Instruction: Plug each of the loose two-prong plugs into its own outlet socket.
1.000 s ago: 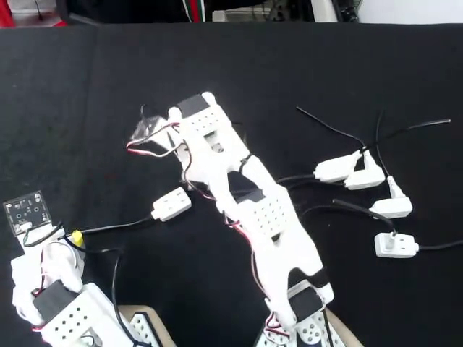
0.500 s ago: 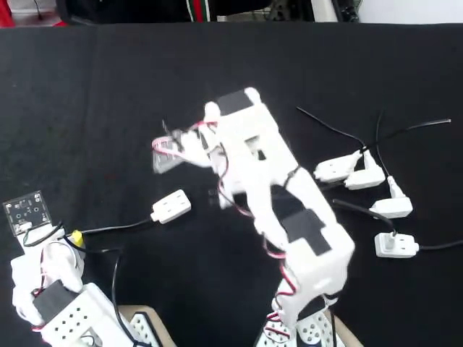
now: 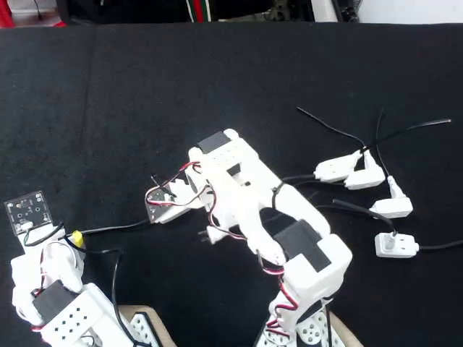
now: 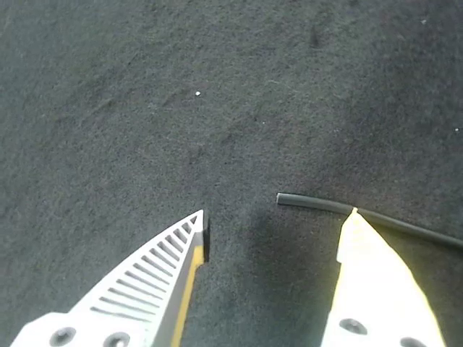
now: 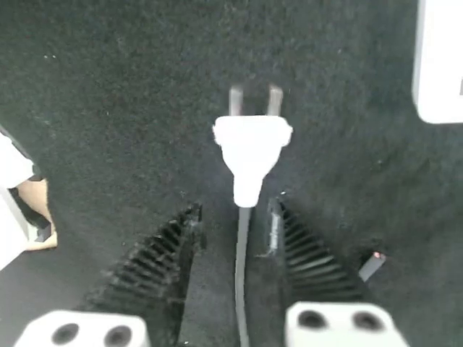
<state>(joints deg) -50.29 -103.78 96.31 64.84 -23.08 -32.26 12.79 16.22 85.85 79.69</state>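
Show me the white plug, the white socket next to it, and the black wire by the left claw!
white plug (image 5: 252,155), right wrist view, middle of its white body.
white socket (image 5: 443,65), right wrist view, its flat face at the picture's edge.
black wire (image 4: 311,204), left wrist view, near its loose end.

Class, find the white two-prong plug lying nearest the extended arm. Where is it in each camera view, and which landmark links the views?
High view: the white two-prong plug lies near centre, against the extended white arm, prongs pointing left.
Left wrist view: not in it.
Right wrist view: the plug is centred, just beyond the open right end effector.
Shared landmark: the black cloth tabletop.
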